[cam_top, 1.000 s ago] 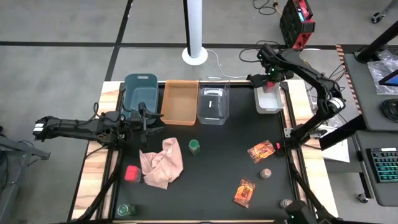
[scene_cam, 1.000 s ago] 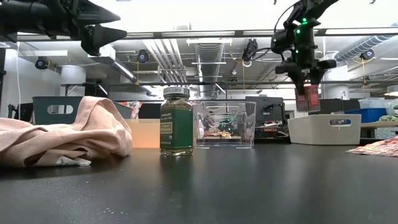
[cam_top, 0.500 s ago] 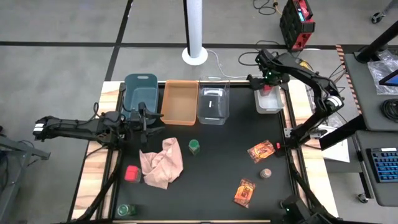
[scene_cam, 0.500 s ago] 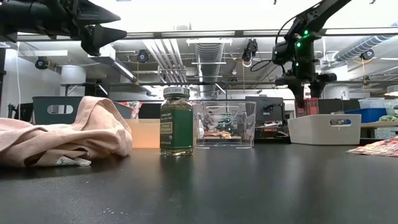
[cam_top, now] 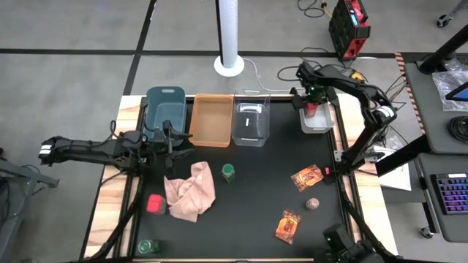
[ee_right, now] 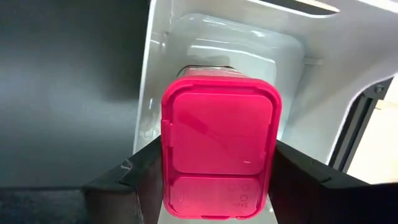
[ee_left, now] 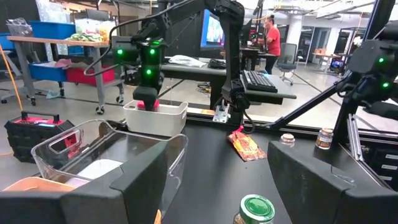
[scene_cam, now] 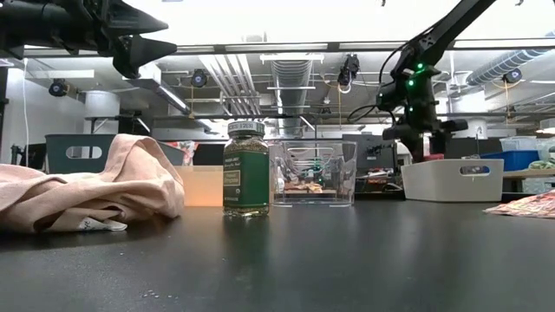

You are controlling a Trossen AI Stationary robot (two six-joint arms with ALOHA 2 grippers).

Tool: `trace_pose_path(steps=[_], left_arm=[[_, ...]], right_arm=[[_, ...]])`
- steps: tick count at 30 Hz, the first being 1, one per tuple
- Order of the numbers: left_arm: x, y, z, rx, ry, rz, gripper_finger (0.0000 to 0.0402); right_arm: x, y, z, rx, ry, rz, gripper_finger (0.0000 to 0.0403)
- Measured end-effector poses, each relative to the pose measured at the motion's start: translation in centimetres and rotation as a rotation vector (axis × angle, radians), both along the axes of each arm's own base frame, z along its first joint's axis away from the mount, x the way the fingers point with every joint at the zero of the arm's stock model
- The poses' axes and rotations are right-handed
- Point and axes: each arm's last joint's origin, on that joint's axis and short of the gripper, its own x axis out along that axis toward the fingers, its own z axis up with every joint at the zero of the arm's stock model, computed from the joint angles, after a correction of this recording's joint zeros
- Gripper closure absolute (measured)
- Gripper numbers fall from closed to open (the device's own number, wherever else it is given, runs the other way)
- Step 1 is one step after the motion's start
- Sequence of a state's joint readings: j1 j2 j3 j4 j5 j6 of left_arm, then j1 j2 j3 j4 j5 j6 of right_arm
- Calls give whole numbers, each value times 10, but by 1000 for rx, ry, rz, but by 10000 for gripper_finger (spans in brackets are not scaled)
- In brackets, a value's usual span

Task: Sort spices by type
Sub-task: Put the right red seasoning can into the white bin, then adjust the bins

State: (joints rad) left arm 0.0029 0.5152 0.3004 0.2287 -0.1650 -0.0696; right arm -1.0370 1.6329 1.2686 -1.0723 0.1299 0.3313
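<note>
Over the white bin point(ee_right: 205, 37), right hand point(ee_right: 217, 180) clamps red container point(ee_right: 219, 146).

Right pincer point(cam_top: 313, 107) clamped, arm reaching far; left pincer point(cam_top: 178, 140) spread wide, arm level.

Red-lidded spice container point(ee_right: 217, 146) in right gripper over white bin point(ee_right: 205, 56)

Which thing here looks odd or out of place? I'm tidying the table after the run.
The crumpled pink cloth stands out: it lies bunched on the black mat among the spices, and a red container sits right at its edge. Nothing looks spilled or broken. The right gripper holds another red container over the white bin.
</note>
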Motion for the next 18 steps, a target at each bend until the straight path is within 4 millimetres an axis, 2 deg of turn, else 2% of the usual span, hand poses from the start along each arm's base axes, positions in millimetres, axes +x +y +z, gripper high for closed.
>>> trace_pose_path(steps=[4, 7, 12, 18], left_arm=[[0, 0, 0, 0, -1, 0, 142], [0, 0, 0, 0, -1, 0, 142], [0, 0, 0, -11, -6, -1, 142], [0, 0, 0, -22, -7, 0, 142]], right_arm=[[0, 0, -3, 8, 7, 2, 137], [-1, 0, -1, 0, 3, -1, 117], [-3, 2, 17, -49, -25, -5, 123], [-7, 10, 61, -149, -87, -23, 152]])
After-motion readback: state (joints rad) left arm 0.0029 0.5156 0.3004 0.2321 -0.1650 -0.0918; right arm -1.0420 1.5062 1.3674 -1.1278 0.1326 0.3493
